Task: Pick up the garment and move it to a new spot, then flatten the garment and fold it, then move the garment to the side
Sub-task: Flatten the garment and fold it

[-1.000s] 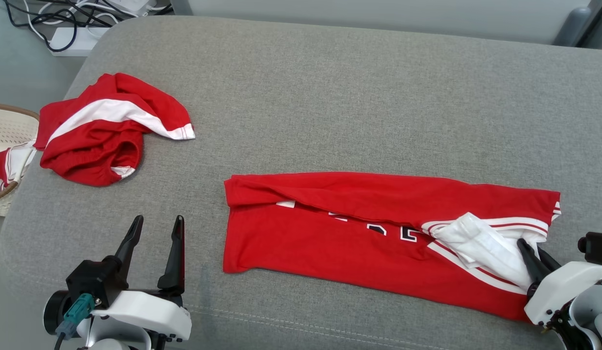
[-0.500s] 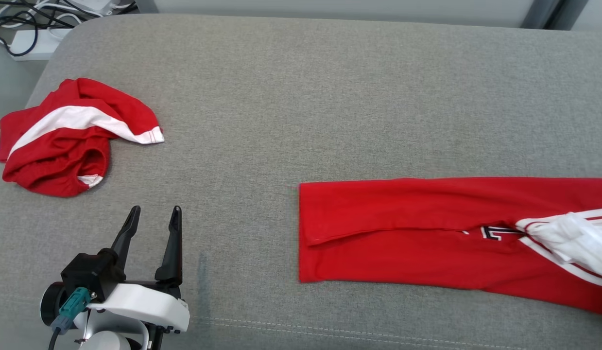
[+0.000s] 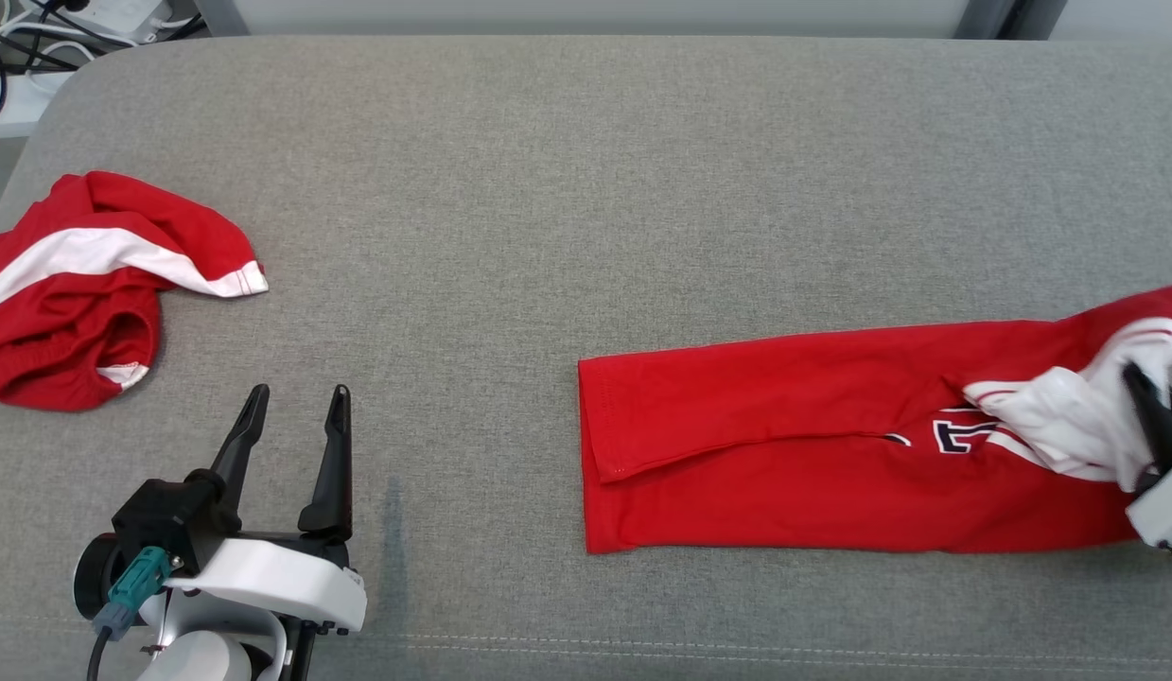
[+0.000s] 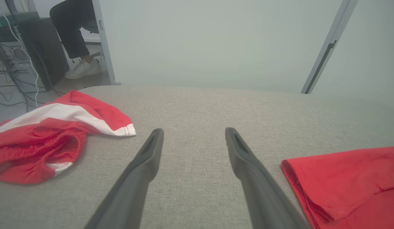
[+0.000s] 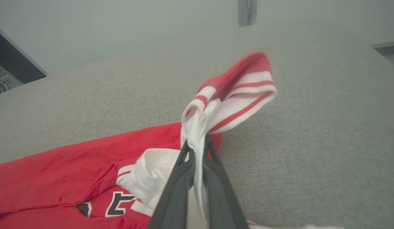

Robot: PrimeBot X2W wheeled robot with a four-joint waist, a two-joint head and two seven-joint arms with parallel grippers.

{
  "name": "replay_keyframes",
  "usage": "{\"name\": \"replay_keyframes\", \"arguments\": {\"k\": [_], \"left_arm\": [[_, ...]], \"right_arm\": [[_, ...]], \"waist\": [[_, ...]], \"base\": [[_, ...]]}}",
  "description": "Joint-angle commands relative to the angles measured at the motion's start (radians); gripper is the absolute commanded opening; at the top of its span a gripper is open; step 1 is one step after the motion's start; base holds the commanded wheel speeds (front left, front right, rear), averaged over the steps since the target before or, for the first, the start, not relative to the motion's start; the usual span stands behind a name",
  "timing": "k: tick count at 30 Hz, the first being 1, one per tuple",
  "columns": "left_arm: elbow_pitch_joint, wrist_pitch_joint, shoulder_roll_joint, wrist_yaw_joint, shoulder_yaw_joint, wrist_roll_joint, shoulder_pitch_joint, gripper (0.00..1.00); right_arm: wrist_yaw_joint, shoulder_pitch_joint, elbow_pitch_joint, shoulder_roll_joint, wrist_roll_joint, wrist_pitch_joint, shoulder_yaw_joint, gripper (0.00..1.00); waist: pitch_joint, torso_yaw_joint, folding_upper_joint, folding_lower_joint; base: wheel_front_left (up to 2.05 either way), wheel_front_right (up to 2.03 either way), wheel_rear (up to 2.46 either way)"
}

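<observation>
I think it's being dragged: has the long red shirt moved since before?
Yes. The red shirt slid right, away from the crumpled shorts, with the right gripper shut on it.

— Noticed anything beneath the left gripper (image 3: 296,402)?
— Saw a broad grey woven cushion (image 3: 567,189), evenly lit, with a pale stitched seam (image 3: 699,648) back behind the wrist and a faint dark streak (image 3: 393,530) just to its right.
— And far ahead of it?
— Made out a plain pale wall (image 4: 200,41), crossed on the right by a slanting grey metal post (image 4: 324,54).
— Off to its left?
— Spotted bare floor (image 4: 85,84), tangled cables (image 4: 12,92), a dark desk (image 4: 41,47) with a computer tower (image 4: 15,55) beside it, plus a person's dark trouser leg (image 4: 72,35) and white shoe (image 4: 82,68).
</observation>
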Motion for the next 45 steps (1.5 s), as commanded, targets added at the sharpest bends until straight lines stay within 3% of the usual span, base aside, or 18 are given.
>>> {"name": "replay_keyframes", "arguments": {"k": [1,5,9,15,27,42,43,45], "left_arm": [[-0.027,-0.007,0.03,0.001,0.039,0.001,-0.036,1.0],[-0.031,-0.004,0.031,0.001,0.036,0.0,-0.037,1.0],[-0.031,-0.001,0.032,0.001,0.031,0.001,-0.041,1.0],[-0.03,0.003,0.03,-0.002,0.024,0.0,-0.045,1.0],[-0.006,0.002,0.012,-0.019,0.0,-0.003,-0.061,1.0],[0.016,-0.007,0.001,-0.034,-0.01,-0.004,-0.07,1.0],[0.018,-0.008,0.0,-0.035,-0.011,-0.004,-0.072,1.0],[0.02,-0.009,-0.002,-0.037,-0.012,-0.003,-0.076,1.0]], "right_arm": [[-0.003,0.0,-0.09,-0.02,0.002,0.022,0.025,0.0],[-0.003,0.014,-0.261,0.019,-0.047,0.079,0.042,0.0],[-0.003,0.027,-0.422,0.102,-0.109,0.146,0.076,0.0],[-0.003,0.025,-0.505,0.214,-0.173,0.23,0.147,0.0],[-0.003,-0.047,-0.369,0.342,-0.221,0.262,0.324,0.0],[-0.003,-0.119,-0.164,0.399,-0.258,0.175,0.321,0.0],[-0.003,-0.124,-0.153,0.399,-0.259,0.176,0.326,0.13],[-0.003,-0.13,-0.139,0.408,-0.25,0.17,0.332,0.66]], "waist": [[-0.002,-0.006,0.0,0.0],[-0.005,-0.01,0.0,0.0],[-0.008,-0.006,0.0,0.0],[-0.014,0.008,0.0,0.0],[-0.023,0.069,0.0,0.0],[-0.015,0.086,0.0,0.0],[-0.013,0.085,0.0,0.0],[-0.01,0.084,0.0,0.0]], "base": [[0.0,0.0,0.0],[0.0,0.0,0.0],[0.0,0.0,0.0],[0.0,0.0,0.0],[0.0,0.0,0.0],[0.0,0.0,0.0],[0.0,0.0,0.0],[0.0,0.0,0.0]]}}
